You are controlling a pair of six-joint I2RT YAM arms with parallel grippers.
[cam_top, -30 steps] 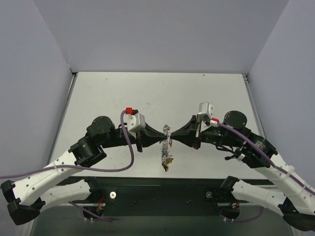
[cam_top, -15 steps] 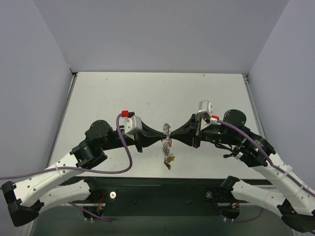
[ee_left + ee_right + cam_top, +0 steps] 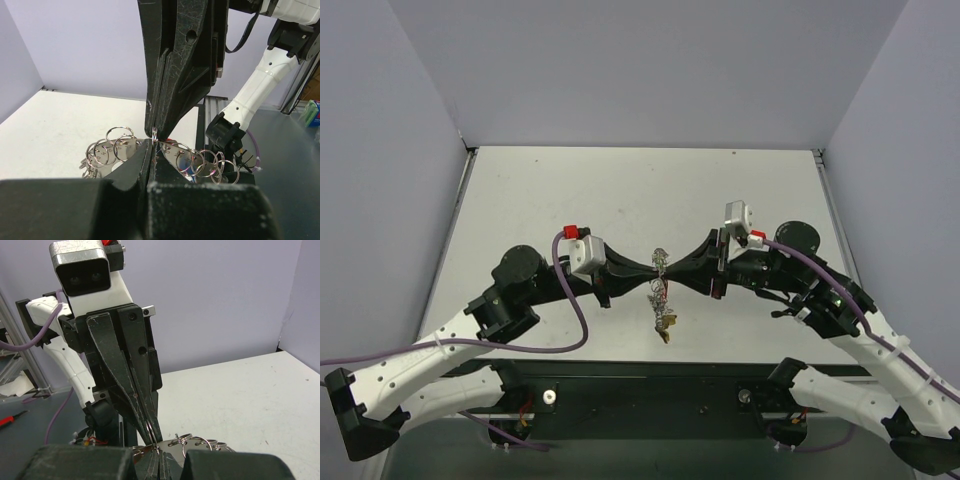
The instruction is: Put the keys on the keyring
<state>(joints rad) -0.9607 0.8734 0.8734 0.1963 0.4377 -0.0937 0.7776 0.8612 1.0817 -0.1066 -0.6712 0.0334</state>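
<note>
My left fingers (image 3: 650, 269) and right fingers (image 3: 669, 271) meet tip to tip over the middle of the bench (image 3: 540, 190). Both pairs are closed tight and pinch the silvery wire of the keyring (image 3: 660, 290) between them. The keyring trails from that pinch toward the near edge, with the keys (image 3: 665, 327) bunched at its near end, one of them gold-yellow.
</note>
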